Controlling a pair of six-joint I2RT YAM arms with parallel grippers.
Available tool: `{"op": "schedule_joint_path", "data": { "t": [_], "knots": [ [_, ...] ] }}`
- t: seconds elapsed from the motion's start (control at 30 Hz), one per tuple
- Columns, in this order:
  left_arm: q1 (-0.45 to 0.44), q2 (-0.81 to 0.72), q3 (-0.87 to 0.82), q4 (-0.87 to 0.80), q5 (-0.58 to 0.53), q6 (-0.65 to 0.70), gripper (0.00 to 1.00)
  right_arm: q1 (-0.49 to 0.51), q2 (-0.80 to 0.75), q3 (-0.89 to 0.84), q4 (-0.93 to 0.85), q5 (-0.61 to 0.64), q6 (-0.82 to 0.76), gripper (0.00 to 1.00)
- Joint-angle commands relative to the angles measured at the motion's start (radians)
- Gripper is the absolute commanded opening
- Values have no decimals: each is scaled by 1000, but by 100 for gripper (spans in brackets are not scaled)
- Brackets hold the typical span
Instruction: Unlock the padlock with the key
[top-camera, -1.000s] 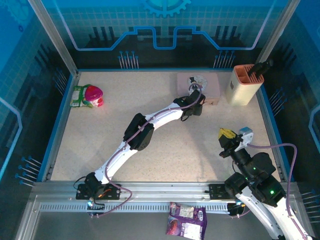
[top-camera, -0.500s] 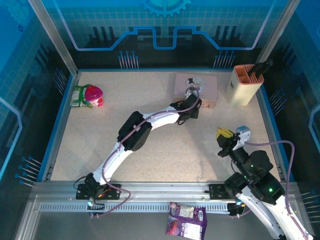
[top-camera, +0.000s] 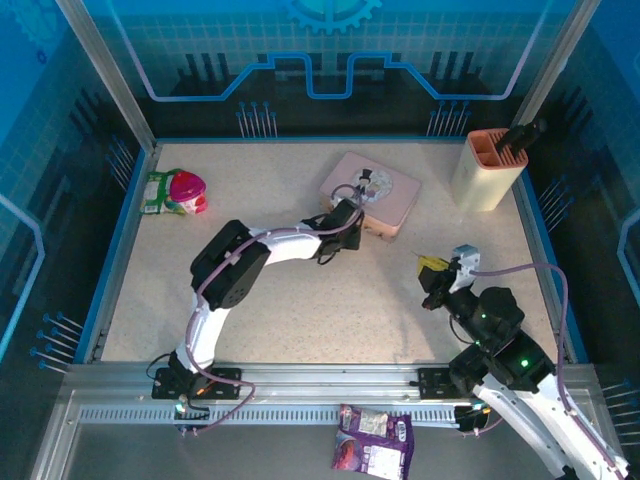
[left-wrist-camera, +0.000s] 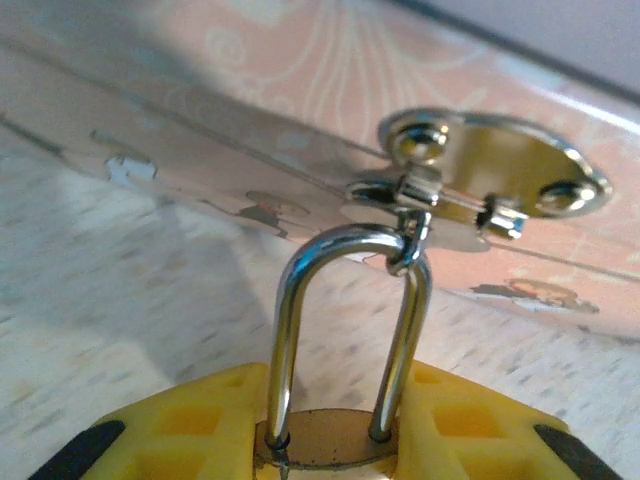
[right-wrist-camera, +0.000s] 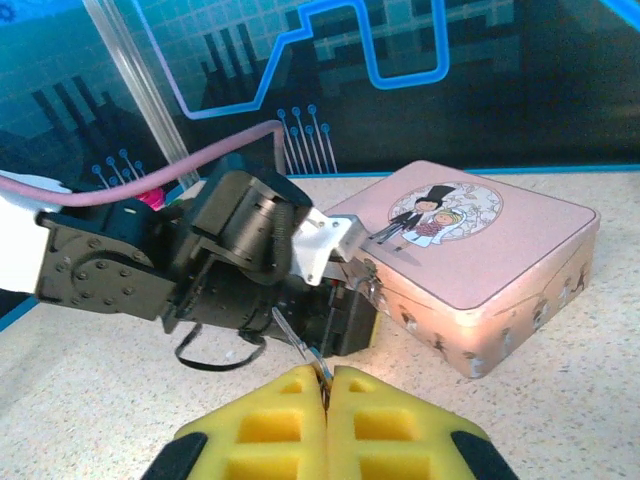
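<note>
In the top view the left arm (top-camera: 265, 245) rises from its base at the lower left and folds at a high elbow left of centre. Its forearm then runs right and slightly up across the bench (top-camera: 330, 320) to the near left edge of the pink tin (top-camera: 385, 185), which lies askew above centre.

In the left wrist view the left fingers (left-wrist-camera: 175, 425), 2 yellow pads at the bottom of the frame, pinch the brass body of the padlock (left-wrist-camera: 325, 452) between them. Both legs of the shackle (left-wrist-camera: 345, 240) run down into that body. Its arch is hooked through a small ring on the tin's hasp (left-wrist-camera: 500, 175), so the padlock sits just beside the tin's side wall.

The right arm (top-camera: 500, 345) comes up from the lower right corner and leans toward the upper left. Its wrist is right of centre, apart from the tin.

In the right wrist view the right fingers (right-wrist-camera: 260, 420) are pressed together at bottom centre. They pinch the key (right-wrist-camera: 298, 345), a thin sliver that sticks out of the seam between the 2 pads. The key slants up and left toward the left arm's black wrist at the tin's near corner.

A cream holder (top-camera: 485, 170) stands at the upper right of the bench, and a pink-and-green packet (top-camera: 175, 190) lies at the upper left.
</note>
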Motion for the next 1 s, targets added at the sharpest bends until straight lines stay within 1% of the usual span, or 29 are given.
{"op": "schedule_joint_path", "data": {
  "t": [0.0, 0.2, 0.33, 0.37, 0.4, 0.47, 0.57, 0.67, 0.77, 0.9, 0.97],
  "knots": [
    [25, -111, -108, 10, -5, 9, 30, -10, 38, -29, 98, -35, 49, 0],
    [51, -273, -321, 18, -17, 18, 30, -8, 166, -52, 215, -103, 102, 0],
    [52, -387, -451, 4, -44, -12, 31, -5, 221, -71, 277, -124, 129, 0],
    [45, -421, -485, -10, -65, -25, 30, -4, 237, -74, 286, -127, 132, 0],
    [24, -456, -513, -20, -118, -35, 30, -2, 253, -72, 294, -131, 137, 0],
    [-26, -519, -570, -33, -181, -52, 30, 7, 274, -69, 300, -141, 140, 0],
    [-83, -565, -620, -40, -187, -137, 29, 22, 288, -66, 297, -138, 139, 0],
    [-159, -545, -608, -39, -194, -213, 28, 29, 284, -75, 297, -128, 143, 0],
    [-224, -480, -541, -32, -215, -262, 29, 33, 270, -78, 277, -124, 146, 0],
    [-244, -374, -442, 32, -195, -268, 30, 33, 241, -88, 249, -118, 153, 0],
    [-248, -309, -356, 13, -193, -244, 30, 33, 229, -102, 241, -115, 170, 0]
  ]
}}
